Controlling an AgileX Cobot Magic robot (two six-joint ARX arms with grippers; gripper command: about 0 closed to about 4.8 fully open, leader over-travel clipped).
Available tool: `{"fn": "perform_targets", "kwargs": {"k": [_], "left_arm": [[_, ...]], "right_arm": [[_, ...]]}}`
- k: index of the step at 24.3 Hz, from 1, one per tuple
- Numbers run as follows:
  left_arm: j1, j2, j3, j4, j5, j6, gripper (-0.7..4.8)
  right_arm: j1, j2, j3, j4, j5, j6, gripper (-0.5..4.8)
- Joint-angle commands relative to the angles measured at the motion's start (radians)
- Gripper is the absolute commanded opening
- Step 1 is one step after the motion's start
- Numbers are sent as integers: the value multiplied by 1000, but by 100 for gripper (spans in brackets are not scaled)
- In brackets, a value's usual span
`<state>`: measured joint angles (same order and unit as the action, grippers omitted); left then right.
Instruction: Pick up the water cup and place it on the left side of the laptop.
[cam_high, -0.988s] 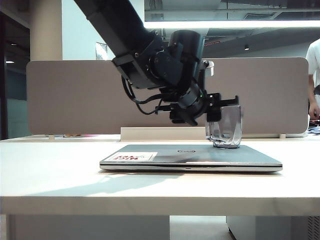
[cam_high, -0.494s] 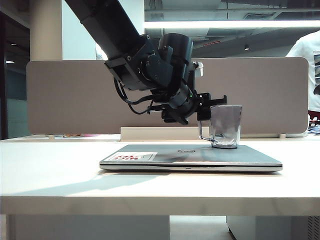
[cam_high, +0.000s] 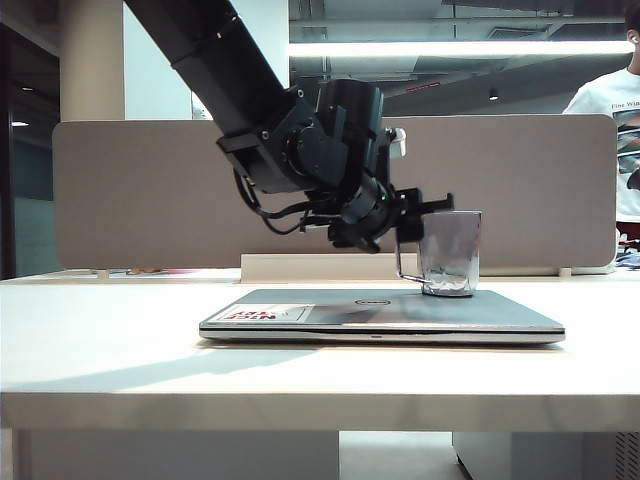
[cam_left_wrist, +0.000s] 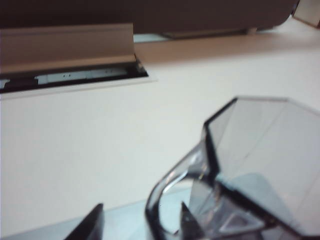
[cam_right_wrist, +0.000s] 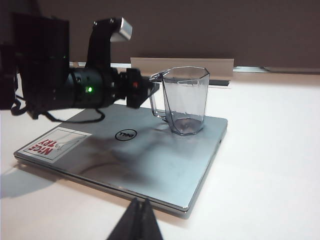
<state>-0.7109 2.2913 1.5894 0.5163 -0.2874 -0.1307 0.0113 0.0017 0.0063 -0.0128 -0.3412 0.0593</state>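
White desk (cam_high: 120, 350), grey partition (cam_high: 150, 190) (ceiling strip-light (cam_high: 460, 48))

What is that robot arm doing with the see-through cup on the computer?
The water cup stands upright on the closed lid of the silver Dell laptop, which lies on the white table. The left gripper is open, right beside the cup's handle, and is not holding it. The right gripper is shut and waits well away from the laptop. So the cup has not been lifted off yet.

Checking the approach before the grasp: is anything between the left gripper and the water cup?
Nothing visible. The open left gripper is level with the water cup on the closed laptop, its fingertips beside the handle.
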Motion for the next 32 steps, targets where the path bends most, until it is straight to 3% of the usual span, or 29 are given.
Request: {"fn": "perform_targets", "kwargs": {"k": [1,7,12,17,21,32], "left_arm": [[2,22,53,-17,9,-1,183],[2,53,105,-45,19,0,170],[5,54,105,-44,19,0,81],[9,55,105,-44,19,4,74],[9,55,105,-44,22,3,17],[8,34,109,-80,27,11,-6]], "right_arm": [[1,-2,-4,10,-2,0,-5],[1,-2,-3,9,-2,0,-5],[1,-2,-4,9,-2,0,-5],[1,-2,-4,8,-2,0,-5],[1,-2,-3,7,-2,1,-5],[0,-2,-4,6,-2,0,-5]]}}
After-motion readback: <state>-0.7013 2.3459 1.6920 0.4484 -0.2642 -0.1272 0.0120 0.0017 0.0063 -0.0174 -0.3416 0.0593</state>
